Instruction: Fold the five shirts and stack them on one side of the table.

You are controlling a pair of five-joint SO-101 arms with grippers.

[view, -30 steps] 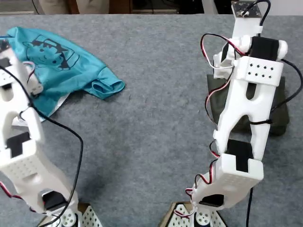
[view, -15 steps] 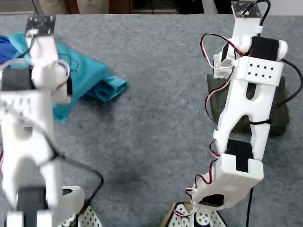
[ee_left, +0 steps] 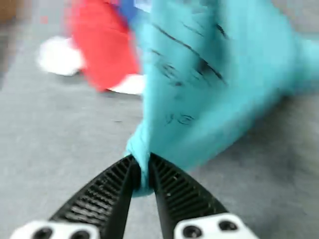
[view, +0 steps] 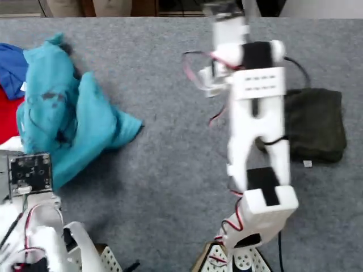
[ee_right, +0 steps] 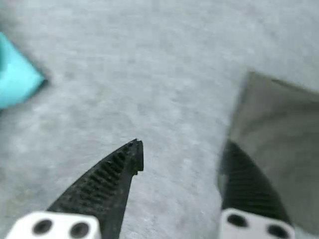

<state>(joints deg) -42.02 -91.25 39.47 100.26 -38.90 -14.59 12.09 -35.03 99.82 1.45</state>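
Left gripper (ee_left: 141,168) is clamped tight on an edge of the crumpled teal shirt (ee_left: 209,74) w/ a dark printed drawing, cloth pinched btwn both ribbed black jaws. Vs 1 s ago the left arm has pulled back from its reach over the far-left shirts to its own base at the near-left corner, and the teal shirt has come w/ it. No longer spread flat, it's bunched and stretched toward the arm, 1 corner trailing toward the table's middle. That drag has uncovered a soft red shirt (view: 8,122) and a blue shirt (view: 11,67) at the left edge, both touching the teal one. Right arm has swung left off the folded dark olive shirt (view: 315,124), which lies alone on the right side of the grey carpet-like table (view: 164,175). Right gripper (ee_right: 182,154) hangs w/ jaws spread wide, holding nothing, over bare table btwn the teal corner and the dark shirt. My read: 1 shirt is folded and marks the stack side, the teal one is being drawn out as no. 2, so approx 1/5 done. The right arm looks to be heading over to help spread it.
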